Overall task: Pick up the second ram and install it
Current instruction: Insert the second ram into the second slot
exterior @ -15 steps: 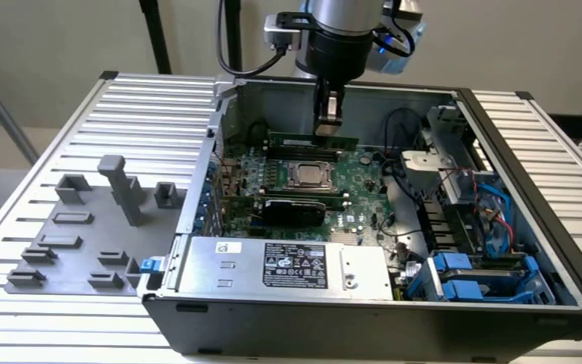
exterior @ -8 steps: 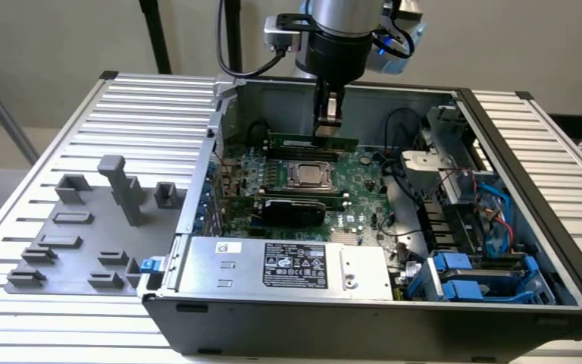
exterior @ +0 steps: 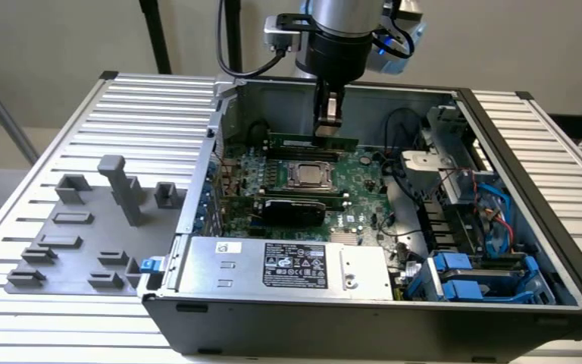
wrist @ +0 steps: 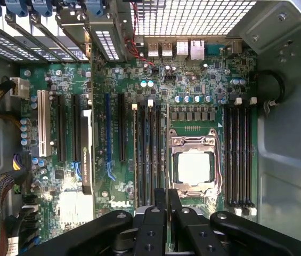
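Green and thin, the second ram [exterior: 293, 141], a long narrow circuit-board stick with a row of dark chips, stands on edge directly under the arm's black two-fingered gripper [exterior: 327, 130]; it sits over the long black memory slots [wrist: 149, 154], just beside the square silver CPU [exterior: 311, 176]; the fingers [wrist: 155, 213] are drawn nearly together and, as I read it, pinch the stick's upper edge near its middle; whether its lower edge has entered a slot I cannot tell.

Judging how it will handle: the stick looks light and stiff, yet brittle along its length and smooth-faced, so it could tilt or slip in a narrow pinch; the bare upper edge near the centre is the sound place to hold, clear of the chips and the contact edge; pressed off-square, it may bind or flex.

The open dark-grey metal computer case [exterior: 372, 330] holds the green motherboard [exterior: 357, 197], a wide black expansion card [exterior: 291, 206] beside the CPU, a silver labelled power supply box [exterior: 281, 265] at the near wall, blue plastic drive brackets [exterior: 463, 277] toward the exterior view's right, and bundled cables [exterior: 478, 201]; beside the case, on the ribbed metal table [exterior: 160, 98], lies a grey moulded fixture plate [exterior: 79, 227] with upright blocks.
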### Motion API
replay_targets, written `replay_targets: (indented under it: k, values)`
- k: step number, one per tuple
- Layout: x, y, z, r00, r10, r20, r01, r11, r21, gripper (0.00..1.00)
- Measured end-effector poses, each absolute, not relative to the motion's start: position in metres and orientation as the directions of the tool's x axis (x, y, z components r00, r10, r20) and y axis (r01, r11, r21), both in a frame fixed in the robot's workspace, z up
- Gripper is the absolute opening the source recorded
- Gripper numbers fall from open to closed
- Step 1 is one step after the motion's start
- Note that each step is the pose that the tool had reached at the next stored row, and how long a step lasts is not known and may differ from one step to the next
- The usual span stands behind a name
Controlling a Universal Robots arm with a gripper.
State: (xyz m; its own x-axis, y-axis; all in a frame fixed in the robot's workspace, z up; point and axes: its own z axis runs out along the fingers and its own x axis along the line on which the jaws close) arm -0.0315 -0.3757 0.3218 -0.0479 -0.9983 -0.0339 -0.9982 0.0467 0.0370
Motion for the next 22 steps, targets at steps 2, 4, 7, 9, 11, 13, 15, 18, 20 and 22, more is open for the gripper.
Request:
replay_targets:
  k: [2, 4, 7, 9, 11, 13, 15, 18, 20, 22]
  values:
    - [-0.031, -0.376, 0.321, -0.048, -0.998, -0.034, -0.998, 0.047, 0.036, 0.13]
    - [-0.033, -0.376, 0.319, -0.048, -0.998, -0.034, -0.998, 0.047, 0.032, 0.13]
    - [-0.038, -0.375, 0.314, -0.049, -0.998, -0.035, -0.999, 0.048, 0.024, 0.13]
    - [-0.04, -0.375, 0.31, -0.05, -0.998, -0.035, -0.999, 0.049, 0.022, 0.13]
    - [-0.041, -0.374, 0.306, -0.052, -0.998, -0.035, -0.998, 0.052, 0.022, 0.13]
    - [-0.041, -0.374, 0.303, -0.056, -0.998, -0.035, -0.998, 0.055, 0.022, 0.13]
    - [-0.041, -0.373, 0.299, -0.061, -0.998, -0.034, -0.998, 0.06, 0.022, 0.13]
    - [-0.041, -0.373, 0.294, -0.068, -0.997, -0.035, -0.997, 0.067, 0.022, 0.13]
    - [-0.041, -0.373, 0.29, -0.071, -0.997, -0.035, -0.997, 0.071, 0.022, 0.13]
    - [-0.041, -0.374, 0.286, -0.074, -0.997, -0.035, -0.997, 0.073, 0.022, 0.13]
